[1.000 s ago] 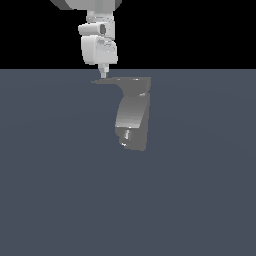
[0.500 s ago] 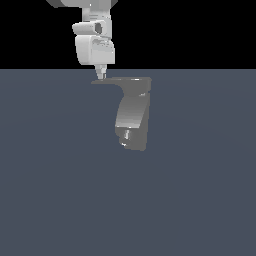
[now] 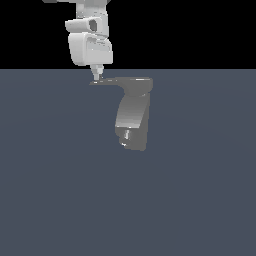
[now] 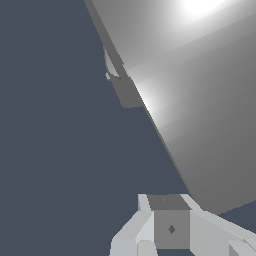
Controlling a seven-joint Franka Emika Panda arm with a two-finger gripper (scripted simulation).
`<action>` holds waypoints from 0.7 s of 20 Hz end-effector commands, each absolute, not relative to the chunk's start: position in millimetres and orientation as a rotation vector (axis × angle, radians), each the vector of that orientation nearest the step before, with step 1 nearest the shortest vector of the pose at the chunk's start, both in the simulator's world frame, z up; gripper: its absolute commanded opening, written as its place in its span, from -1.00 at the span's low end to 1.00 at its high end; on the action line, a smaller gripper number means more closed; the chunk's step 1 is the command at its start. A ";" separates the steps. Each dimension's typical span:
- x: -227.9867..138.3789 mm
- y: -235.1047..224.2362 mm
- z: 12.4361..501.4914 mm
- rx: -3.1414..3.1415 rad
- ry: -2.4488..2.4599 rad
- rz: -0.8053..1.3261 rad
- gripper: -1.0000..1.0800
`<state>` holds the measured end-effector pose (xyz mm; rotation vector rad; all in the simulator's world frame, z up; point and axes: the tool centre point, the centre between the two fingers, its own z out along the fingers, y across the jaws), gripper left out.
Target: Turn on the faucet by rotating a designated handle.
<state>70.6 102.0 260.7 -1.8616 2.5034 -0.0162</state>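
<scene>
Overhead, the white robot arm's gripper (image 3: 97, 76) comes down at the pointed tip of the thin flat grey handle (image 3: 107, 81), touching or nearly so; whether its jaws are parted, I cannot tell. Rightward, the chunky grey metallic faucet (image 3: 133, 120) stands on the slate-blue table (image 3: 200, 190).

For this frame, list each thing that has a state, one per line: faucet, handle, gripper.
faucet: upright on the grey surface, no water visible.
handle: level, pointing toward the exterior view's left.
gripper: fingertips down at the handle's pointed end; open or shut cannot be told.
</scene>
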 end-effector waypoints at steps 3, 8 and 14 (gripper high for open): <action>53.4 102.5 252.2 -1.866 2.522 -0.003 -1.00; 38.1 105.9 249.9 -1.864 2.526 -0.001 -1.00; 35.7 102.5 260.1 -1.861 2.505 -0.023 -1.00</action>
